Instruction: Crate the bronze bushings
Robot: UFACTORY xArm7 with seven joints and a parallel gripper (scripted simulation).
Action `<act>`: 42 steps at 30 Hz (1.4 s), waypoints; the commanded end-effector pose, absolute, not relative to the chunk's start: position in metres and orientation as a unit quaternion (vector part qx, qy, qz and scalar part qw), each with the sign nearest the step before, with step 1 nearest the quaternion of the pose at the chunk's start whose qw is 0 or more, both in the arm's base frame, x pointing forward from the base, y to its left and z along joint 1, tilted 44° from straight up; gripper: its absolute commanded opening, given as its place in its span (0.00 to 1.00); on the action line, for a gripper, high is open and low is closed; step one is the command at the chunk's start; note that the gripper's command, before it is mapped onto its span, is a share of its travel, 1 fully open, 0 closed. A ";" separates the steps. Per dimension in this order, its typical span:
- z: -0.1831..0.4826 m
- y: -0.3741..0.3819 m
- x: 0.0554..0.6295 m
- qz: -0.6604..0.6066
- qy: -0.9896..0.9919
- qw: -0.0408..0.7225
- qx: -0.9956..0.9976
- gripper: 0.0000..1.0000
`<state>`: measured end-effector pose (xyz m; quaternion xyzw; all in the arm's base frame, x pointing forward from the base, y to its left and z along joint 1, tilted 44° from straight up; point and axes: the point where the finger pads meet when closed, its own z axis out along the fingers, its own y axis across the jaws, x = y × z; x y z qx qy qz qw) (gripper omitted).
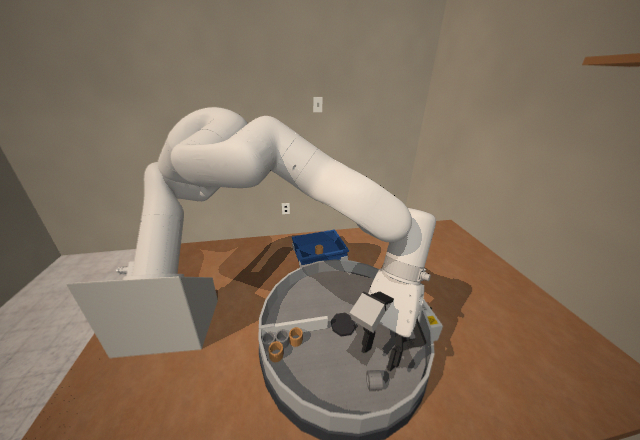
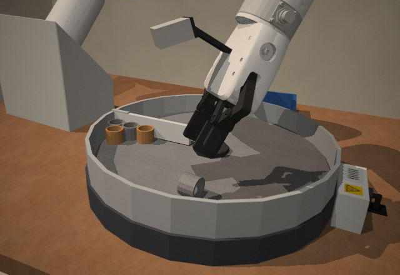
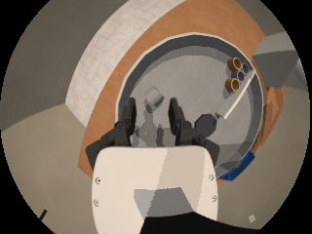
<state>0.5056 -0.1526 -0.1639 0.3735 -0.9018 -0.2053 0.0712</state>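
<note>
The grey turning table (image 1: 345, 342) holds two bronze bushings (image 1: 295, 336) (image 1: 275, 351) upright beside two steel bushings (image 1: 275, 337) against a white divider bar (image 1: 294, 323) at its left. They also show in the exterior view, the bronze bushings (image 2: 145, 134) (image 2: 114, 134) on either side of a steel one. A third steel bushing (image 1: 377, 379) lies on its side near the front rim; it also shows in the exterior view (image 2: 191, 184) and the wrist view (image 3: 154, 97). My gripper (image 1: 380, 353) is open and empty, tilted above the table floor, apart from that steel bushing. The blue crate (image 1: 319, 243) behind the table holds one bronze bushing (image 1: 318, 249).
A black hub (image 1: 342, 323) sits at the table's middle, close to my fingers (image 2: 208, 142). A raised grey rim rings the table. A control box (image 2: 350, 197) with a yellow warning label is on its right side. The arm's grey base block (image 1: 142, 313) stands at the left.
</note>
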 end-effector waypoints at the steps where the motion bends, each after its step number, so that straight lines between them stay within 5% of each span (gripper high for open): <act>1: -0.163 -0.154 0.491 -0.228 -0.925 0.072 0.295 0.54; 42: -0.163 -0.146 0.386 -0.366 -0.892 0.089 -0.249 0.54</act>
